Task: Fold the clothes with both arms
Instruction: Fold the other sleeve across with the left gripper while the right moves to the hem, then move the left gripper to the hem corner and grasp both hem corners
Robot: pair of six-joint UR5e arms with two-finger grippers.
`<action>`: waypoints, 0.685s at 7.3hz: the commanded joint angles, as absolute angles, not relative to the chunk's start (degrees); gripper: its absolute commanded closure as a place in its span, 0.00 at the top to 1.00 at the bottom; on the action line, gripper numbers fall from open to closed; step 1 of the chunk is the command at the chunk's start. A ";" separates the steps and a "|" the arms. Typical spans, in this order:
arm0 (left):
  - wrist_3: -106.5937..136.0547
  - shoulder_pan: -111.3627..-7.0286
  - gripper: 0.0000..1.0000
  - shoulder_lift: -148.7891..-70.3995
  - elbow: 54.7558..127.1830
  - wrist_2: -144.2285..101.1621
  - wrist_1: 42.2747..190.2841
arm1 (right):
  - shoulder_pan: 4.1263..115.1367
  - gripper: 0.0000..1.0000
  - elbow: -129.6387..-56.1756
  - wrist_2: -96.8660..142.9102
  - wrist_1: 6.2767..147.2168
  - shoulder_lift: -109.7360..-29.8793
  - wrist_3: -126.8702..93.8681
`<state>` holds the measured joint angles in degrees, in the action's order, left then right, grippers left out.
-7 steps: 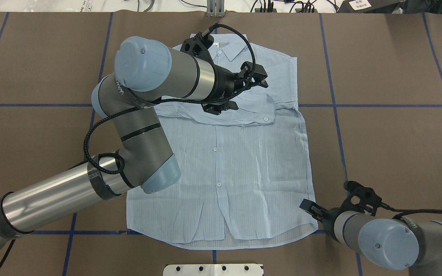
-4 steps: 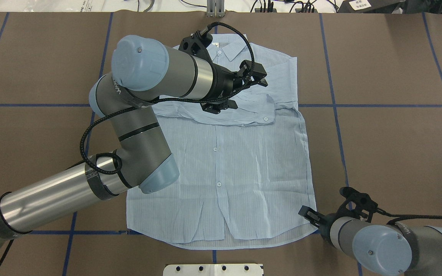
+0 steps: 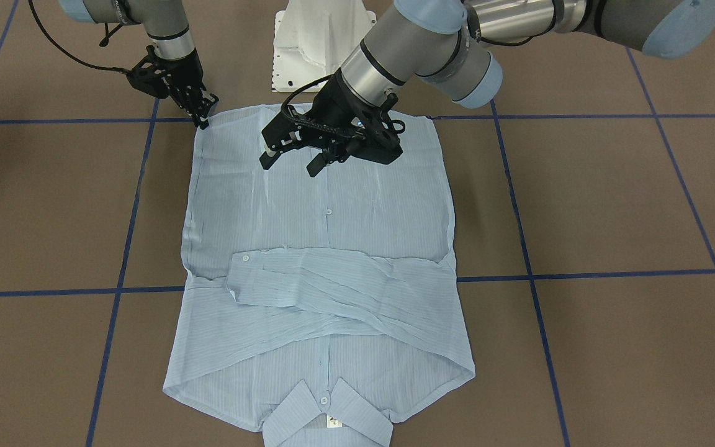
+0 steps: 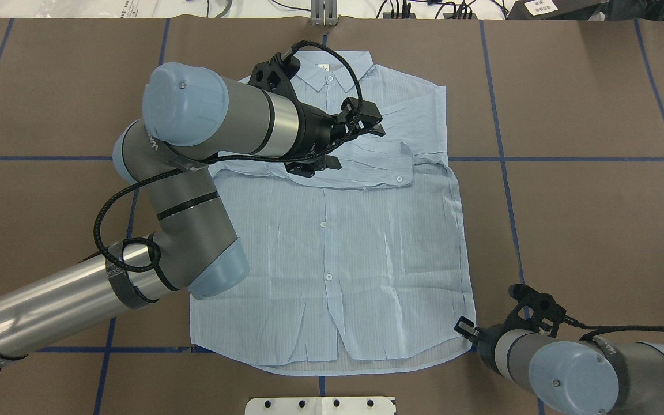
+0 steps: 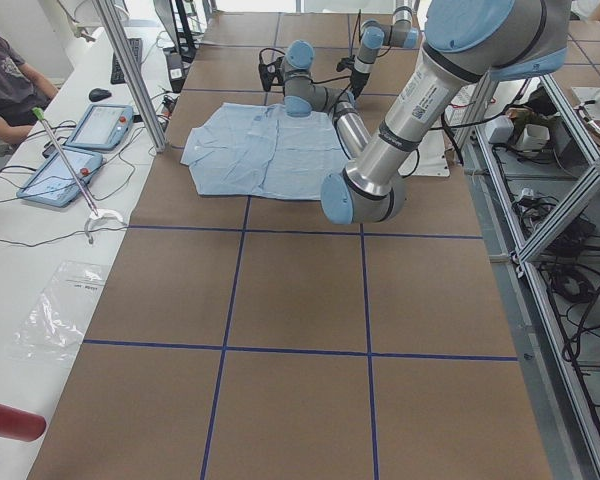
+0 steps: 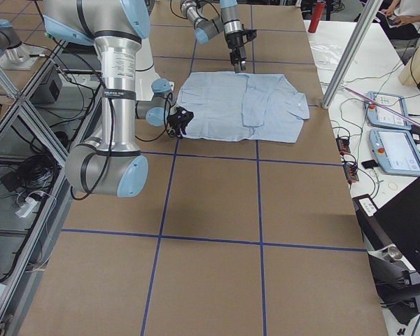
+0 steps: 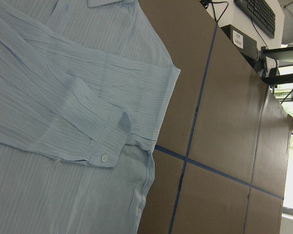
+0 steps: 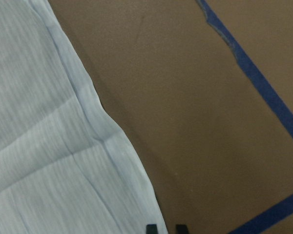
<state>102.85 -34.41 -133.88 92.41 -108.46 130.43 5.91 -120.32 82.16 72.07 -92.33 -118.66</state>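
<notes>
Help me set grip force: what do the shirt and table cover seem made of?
The shirt looks like thin woven cloth, perhaps cotton or a blend, matte: fine stripes, soft creases. The table cover looks like matte brown paper or felt; its dull surface leaves that open.

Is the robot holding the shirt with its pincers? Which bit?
The left pincer hangs open over the shirt, holding nothing. The right pincer is at a hem corner; a grip cannot be told.
</notes>
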 commanded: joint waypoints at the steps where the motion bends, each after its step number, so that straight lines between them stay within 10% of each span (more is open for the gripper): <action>1: 103.18 -33.84 0.99 -126.61 99.79 -108.37 128.08 | 6.15 0.00 -121.63 82.44 72.07 -92.46 -118.65; 5: 103.53 -15.85 0.99 -104.91 122.84 -95.80 104.16 | 6.24 0.00 -123.13 82.53 72.07 -92.46 -118.65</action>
<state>103.16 -20.39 -111.58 117.38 -97.51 108.35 6.19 -122.54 82.51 72.07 -92.46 -118.65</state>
